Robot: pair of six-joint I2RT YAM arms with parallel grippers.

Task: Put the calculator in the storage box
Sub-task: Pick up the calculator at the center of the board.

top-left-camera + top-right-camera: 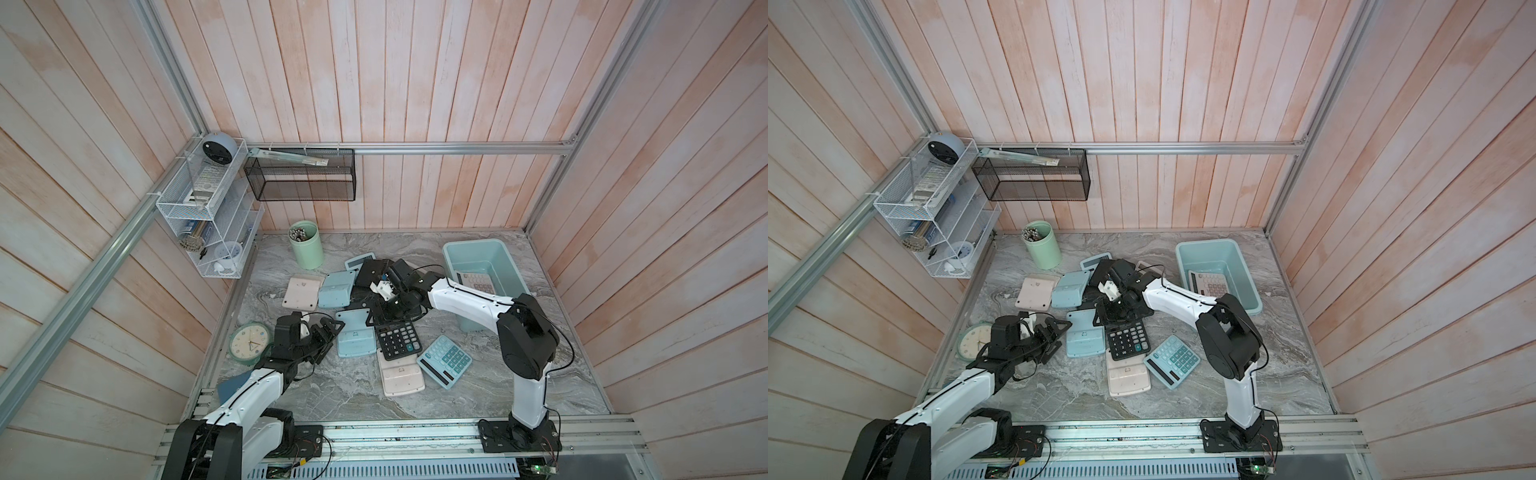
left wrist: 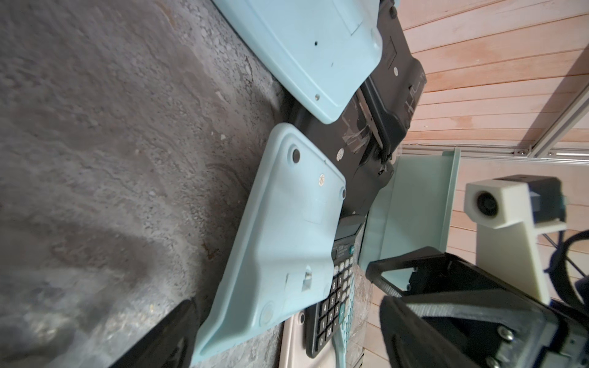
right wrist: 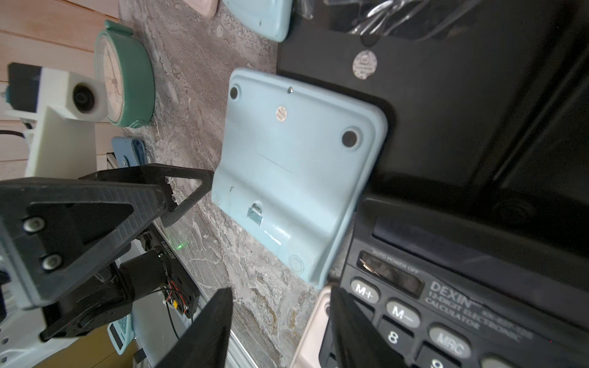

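Right gripper [image 3: 282, 291] hangs just over the pile at the centre of the table [image 1: 340, 399]. Jaws are roughly half apart, with only bare table and a pink corner between them, nothing clamped. One finger [image 3: 353, 334] overlaps the display end of the black calculator [image 1: 398, 341]. That calculator lies face up, keys readable, dead centre, not in the storage box [image 1: 473, 251]. At its 9 o'clock, edge to edge with it, a light blue calculator [image 1: 355, 338] lies face down. The left gripper [image 1: 335, 337] is at that one's outer edge, jaws wide apart and one fingertip right at the edge; can't tell if it touches. At 6 o'clock a pink calculator [image 1: 401, 376] lies face down, partly under the black one. At 4 o'clock, just beside, a teal calculator [image 1: 444, 362] lies face up, skewed. At 12 o'clock a face-down black calculator [image 3: 430, 111] lies flat, sticker showing. A second blue calculator [image 1: 336, 289] and a second pink calculator [image 1: 302, 291], both face down, sit further out toward 10 o'clock. Storage box stands upright at the table's 2 o'clock, well apart from the pile. A white calculator [image 1: 476, 283] with pinkish keys lies face up inside it, toward the near-left corner. Further out, a green cup [image 1: 306, 247] stands at 11 o'clock and a round clock [image 1: 248, 345] lies flat at 8 o'clock.
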